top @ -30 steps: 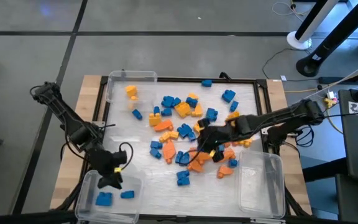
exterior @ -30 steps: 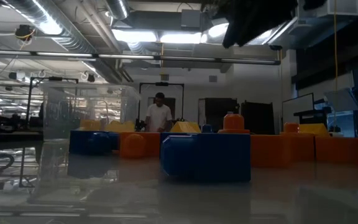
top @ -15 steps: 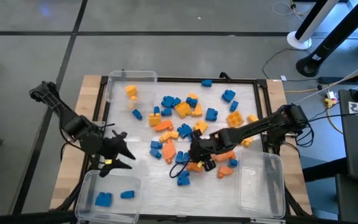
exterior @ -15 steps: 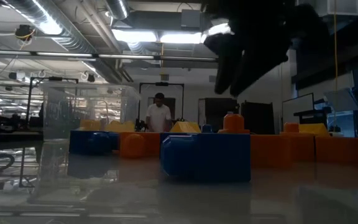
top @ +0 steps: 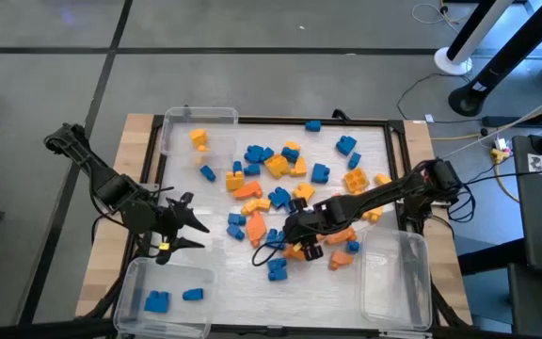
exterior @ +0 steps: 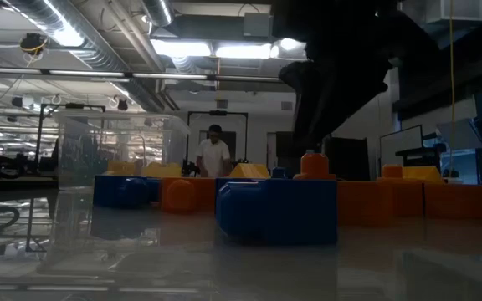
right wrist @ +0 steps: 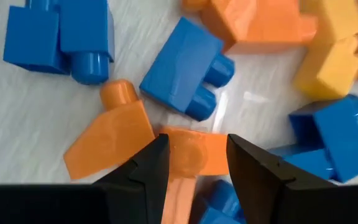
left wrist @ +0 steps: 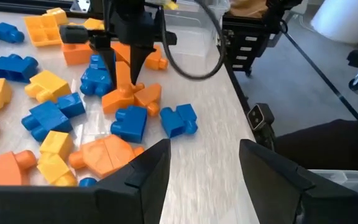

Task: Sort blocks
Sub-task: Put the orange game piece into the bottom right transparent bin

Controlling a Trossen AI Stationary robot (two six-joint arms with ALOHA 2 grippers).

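- Below the right gripper (right wrist: 191, 163), whose jaws stand open and empty over an orange studded plastic brick (right wrist: 188, 152), most blocks (top: 280, 184) lie unsorted.
- In front of the empty, open left gripper (top: 184, 229), a clear plastic bin (top: 137, 282) holds only two blue bricks (top: 158, 301).

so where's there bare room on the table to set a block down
Bare patches: the strip between the left gripper and the blocks, and the near edge between the two bins. The middle is crowded, most around the right gripper.

open left fingers (left wrist: 148, 177), scattered blocks (left wrist: 129, 121), right gripper (left wrist: 124, 68) above them
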